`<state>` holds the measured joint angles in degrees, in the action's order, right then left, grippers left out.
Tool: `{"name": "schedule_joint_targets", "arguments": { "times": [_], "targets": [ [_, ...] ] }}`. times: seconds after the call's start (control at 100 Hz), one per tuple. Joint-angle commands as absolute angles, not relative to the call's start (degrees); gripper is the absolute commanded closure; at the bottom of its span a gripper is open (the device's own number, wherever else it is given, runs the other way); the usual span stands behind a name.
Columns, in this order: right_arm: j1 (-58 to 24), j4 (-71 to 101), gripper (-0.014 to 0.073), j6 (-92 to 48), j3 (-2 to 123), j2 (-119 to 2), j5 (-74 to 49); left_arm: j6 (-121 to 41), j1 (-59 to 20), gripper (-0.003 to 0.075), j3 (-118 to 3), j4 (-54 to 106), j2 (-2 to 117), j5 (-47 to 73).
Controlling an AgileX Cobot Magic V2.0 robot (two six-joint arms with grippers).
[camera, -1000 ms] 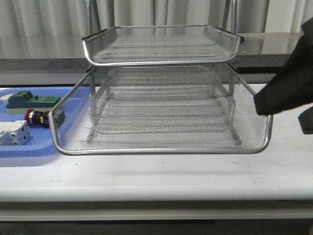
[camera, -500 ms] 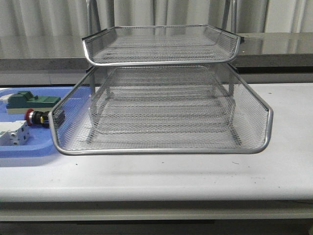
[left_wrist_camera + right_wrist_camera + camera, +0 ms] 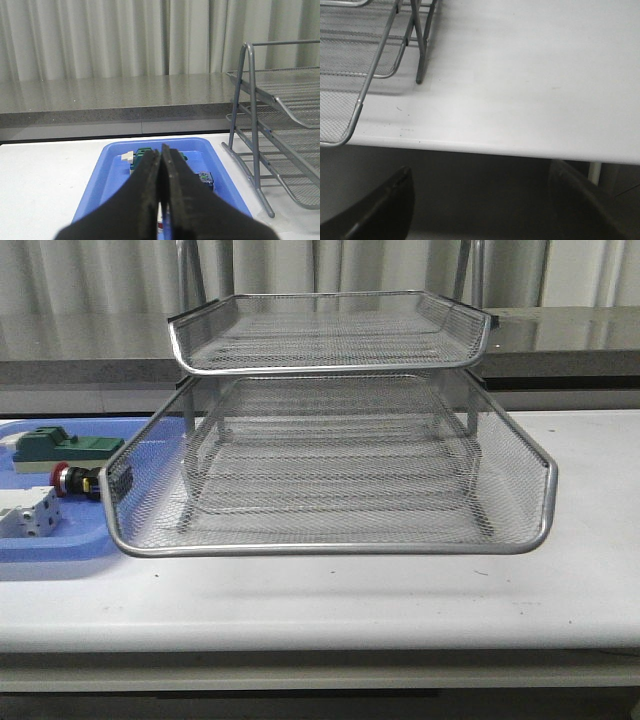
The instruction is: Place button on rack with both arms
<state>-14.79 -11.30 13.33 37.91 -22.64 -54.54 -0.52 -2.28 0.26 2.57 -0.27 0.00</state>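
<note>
Left gripper [image 3: 161, 175] clenched, fingers pressed flat together with nothing between them, hovering over the near end of the blue tray [image 3: 92, 192]. Beyond the fingertips, inside that tray, a green block [image 3: 141, 152] and a white piece beside it (details small). Off to one side of the closed jaws, the rack [image 3: 280, 145], its thin metal legs standing on the white table [image 3: 45, 180]. Right gripper [image 3: 480, 200] released, jaws spread wide apart, empty, hanging past the table's front edge with the rack's corner and one leg ahead of one finger. Button [image 3: 72, 480] lying on its side in the blue tray, red head away from the rack, just beside the rack's lower mesh tray, between the green block and a white terminal block [image 3: 28, 512]. Neither arm visible in the front view.
</note>
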Motion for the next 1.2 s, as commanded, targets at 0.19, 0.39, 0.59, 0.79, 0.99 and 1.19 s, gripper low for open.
{"name": "schedule_joint_targets", "arguments": {
  "times": [0.19, 0.39, 0.59, 0.79, 0.99, 1.19],
  "targets": [
    [-14.7, -13.6, 0.0423, 13.5, 40.1, -21.0, -50.0, 0.0, -2.2, 0.0741, 2.2, 3.0, -2.0, -4.3],
    [-14.7, -13.6, 0.0659, 13.5, 40.1, -21.0, -50.1, 0.0, -2.2, 0.0741, 2.2, 3.0, -2.0, -4.3],
    [-14.7, -13.4, 0.0662, 13.5, 40.1, -21.0, -50.3, 0.0, -2.2, 0.0741, 2.2, 3.0, -2.0, -4.3],
    [-14.7, -13.4, 0.0662, 13.5, 40.1, -21.0, -50.3, 0.0, -2.2, 0.0741, 2.2, 3.0, -2.0, -4.3],
    [-14.7, -13.4, 0.0662, 13.5, 40.1, -21.0, -50.3, 0.0, -2.2, 0.0741, 2.2, 3.0, -2.0, -4.3],
    [-14.7, -13.4, 0.0662, 13.5, 40.1, -21.0, -50.3, 0.0, -2.2, 0.0741, 2.2, 3.0, -2.0, -4.3]
  ]
}}
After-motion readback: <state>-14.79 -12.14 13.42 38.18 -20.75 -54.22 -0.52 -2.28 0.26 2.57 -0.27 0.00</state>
